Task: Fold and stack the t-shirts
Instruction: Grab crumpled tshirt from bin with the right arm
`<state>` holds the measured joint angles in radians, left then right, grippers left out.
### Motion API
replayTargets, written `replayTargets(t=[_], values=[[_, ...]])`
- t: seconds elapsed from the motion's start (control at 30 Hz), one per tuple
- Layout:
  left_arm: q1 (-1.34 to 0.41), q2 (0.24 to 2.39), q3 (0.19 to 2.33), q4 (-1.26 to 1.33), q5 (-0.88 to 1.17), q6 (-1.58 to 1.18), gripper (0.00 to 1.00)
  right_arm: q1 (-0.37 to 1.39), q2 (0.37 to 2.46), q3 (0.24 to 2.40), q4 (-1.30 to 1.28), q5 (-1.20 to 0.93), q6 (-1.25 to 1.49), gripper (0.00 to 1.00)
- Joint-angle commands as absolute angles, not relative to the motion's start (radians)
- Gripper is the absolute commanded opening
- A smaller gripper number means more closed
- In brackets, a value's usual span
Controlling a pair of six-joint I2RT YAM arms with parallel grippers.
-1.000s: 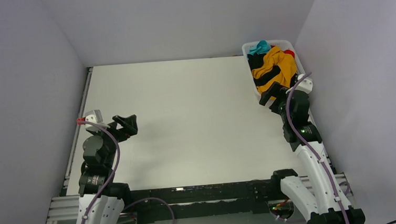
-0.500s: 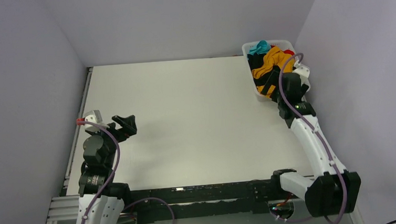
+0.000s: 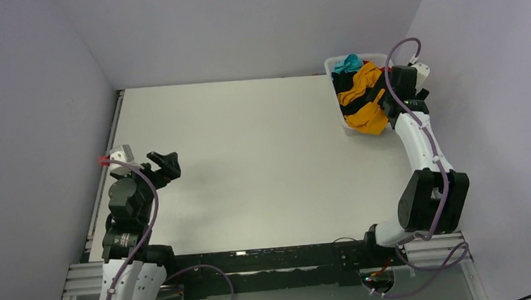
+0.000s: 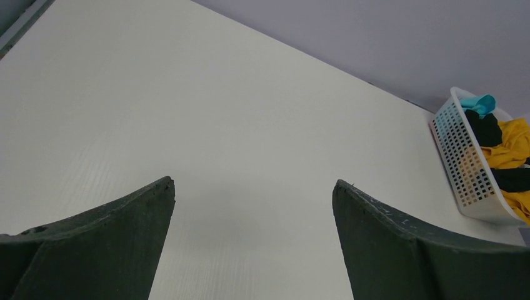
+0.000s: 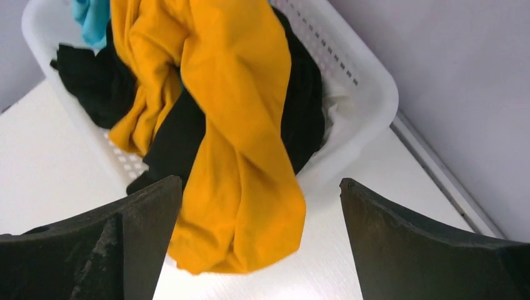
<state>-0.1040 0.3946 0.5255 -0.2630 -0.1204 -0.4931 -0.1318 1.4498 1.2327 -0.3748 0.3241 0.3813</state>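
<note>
Top external view, contents: white table between grey walls; two arms based at its near edge. Item one, basket, white plastic lattice, at the far right corner of the table, just beside the right wall. Item two, orange shirt, crumpled, on top of the heap in the basket, one end spilling over the basket's near rim onto the table. Item three, black shirt, bunched under and beside the orange shirt, part of it also hanging over the rim. Item four, teal shirt, a small bunch at the far end of the basket. Right gripper: arm stretched out to the basket, fingers spread wide above the hanging end of the orange shirt, nothing between them; contact with the cloth cannot be told. Left gripper: at the near left, above bare table, fingers wide apart, holding nothing, well apart from the basket. Purple cable loops over the right arm's wrist.
</note>
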Motion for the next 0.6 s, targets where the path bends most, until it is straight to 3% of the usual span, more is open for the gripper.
replayTargets(t=[0.0, 0.2, 0.37, 0.43, 0.57], values=[[-0.100, 0.359, 0.555, -0.227, -0.127, -0.486, 0.99, -0.173, 1.535, 1.347, -0.302, 0.271, 0.371, 1.00], [-0.100, 0.340, 0.563, -0.289, -0.286, -0.642, 0.99, -0.191, 1.732, 1.504, -0.273, 0.288, 0.351, 0.93], [-0.100, 0.362, 0.577, -0.281, -0.260, -0.606, 0.99, -0.192, 1.873, 1.637, -0.315, 0.249, 0.334, 0.91], [-0.100, 0.378, 0.580, -0.263, -0.223, -0.565, 0.99, -0.193, 1.928, 1.693, -0.348, 0.252, 0.340, 0.79], [-0.100, 0.405, 0.599, -0.270, -0.203, -0.519, 0.99, -0.193, 2.001, 1.783, -0.373, 0.232, 0.326, 0.47]])
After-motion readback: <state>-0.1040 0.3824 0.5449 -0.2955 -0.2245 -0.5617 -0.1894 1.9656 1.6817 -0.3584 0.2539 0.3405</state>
